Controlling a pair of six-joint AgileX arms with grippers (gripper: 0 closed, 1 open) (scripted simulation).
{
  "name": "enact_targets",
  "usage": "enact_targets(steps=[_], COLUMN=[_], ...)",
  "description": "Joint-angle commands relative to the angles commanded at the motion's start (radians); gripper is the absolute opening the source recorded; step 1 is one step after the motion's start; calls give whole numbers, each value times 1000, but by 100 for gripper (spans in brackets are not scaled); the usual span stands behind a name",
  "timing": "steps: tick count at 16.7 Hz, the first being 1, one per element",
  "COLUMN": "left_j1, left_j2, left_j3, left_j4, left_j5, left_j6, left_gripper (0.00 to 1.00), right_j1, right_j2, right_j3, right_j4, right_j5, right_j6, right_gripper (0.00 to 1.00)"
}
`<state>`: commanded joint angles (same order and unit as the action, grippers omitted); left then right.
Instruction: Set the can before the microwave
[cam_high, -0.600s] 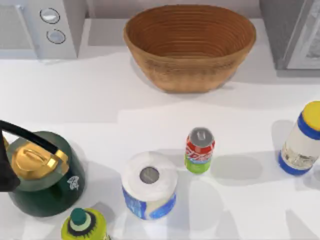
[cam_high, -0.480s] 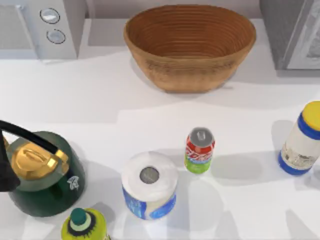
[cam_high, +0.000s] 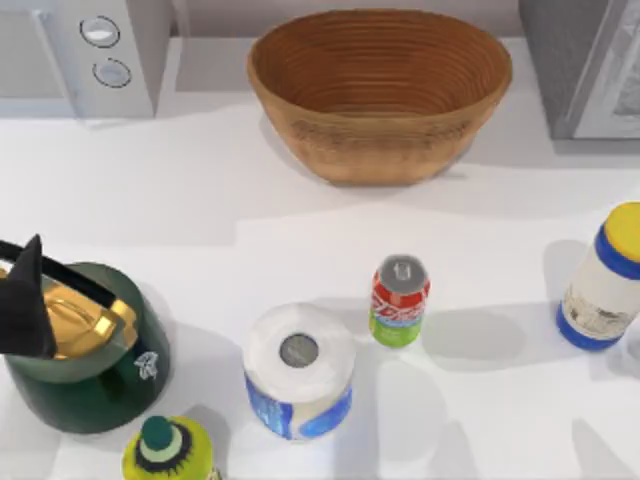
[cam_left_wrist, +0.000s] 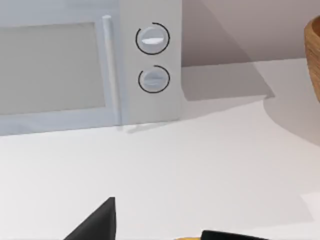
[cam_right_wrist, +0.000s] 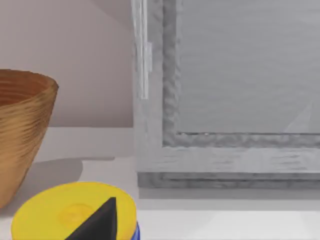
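While the can (cam_high: 400, 301) is standing upright on the counter (cam_high: 200, 200) near its middle front, no tool is touching it. The can is sitting just beside the white-and-blue paper roll (cam_high: 298, 371), on that roll's right, and well apart from the microwave (cam_high: 80, 55), which is occupying the counter's far left corner. In the left wrist view the microwave (cam_left_wrist: 90, 65) is presenting its door and two round knobs.

The left tool (cam_high: 25, 300) is showing as a dark pointed finger at the left edge of the top view, hovering over the green kettle (cam_high: 85, 350) and its gold lid. Whether this tool is apart or together cannot be told. The left wrist view is showing one dark fingertip (cam_left_wrist: 97, 222) above the bare counter.

The right wrist view is showing one dark fingertip (cam_right_wrist: 97, 222) over the yellow cap of the jar (cam_right_wrist: 75, 212), facing the darker grey box (cam_right_wrist: 225, 100); its state cannot be told either. The wicker basket (cam_high: 380, 90) is resting at the far middle.
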<state>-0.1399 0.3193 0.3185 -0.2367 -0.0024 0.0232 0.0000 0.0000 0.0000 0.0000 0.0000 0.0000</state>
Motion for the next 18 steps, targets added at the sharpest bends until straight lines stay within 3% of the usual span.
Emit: enact_targets(steps=[18], left_j1=[-598], left_j2=[1642], left_j3=[1615], left_j4=[-994], left_j5=[17], left_j6=[-37], left_gripper=[100], right_j1=[0], right_j2=[0], right_j3=[0], right_j4=[0], right_j5=[0], right_j6=[0], right_gripper=[100])
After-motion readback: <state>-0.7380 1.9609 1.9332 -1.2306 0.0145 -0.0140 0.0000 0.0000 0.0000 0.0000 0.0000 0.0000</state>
